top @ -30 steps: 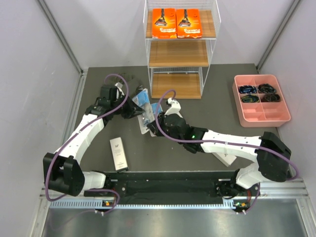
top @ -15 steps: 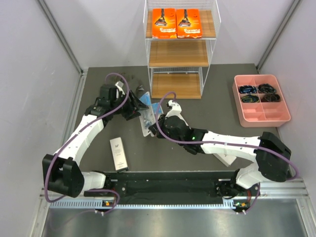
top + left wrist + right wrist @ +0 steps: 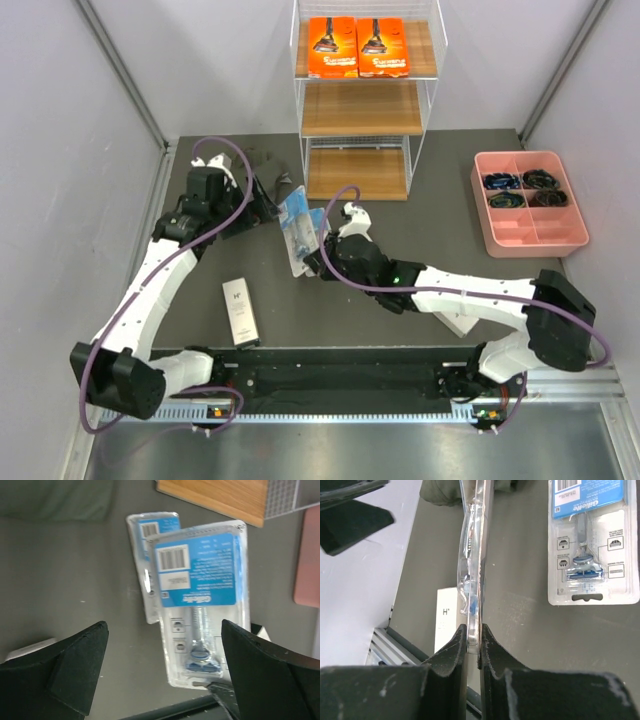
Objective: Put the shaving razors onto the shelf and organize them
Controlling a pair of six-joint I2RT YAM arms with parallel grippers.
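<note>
Right wrist: right gripper pinches blister pack edge; left gripper wide, empty.

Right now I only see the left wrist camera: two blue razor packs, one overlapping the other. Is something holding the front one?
Observer: Yes. The right pincer is shut on the razor-head end of the front razor pack.
Operator: Is the other pack held too?
Observer: No. The second razor pack lies flat on the table, and nothing grips it.
Operator: Is anything on the shelf yet?
Observer: Two orange boxes sit side by side on the top tier of the shelf.
</note>
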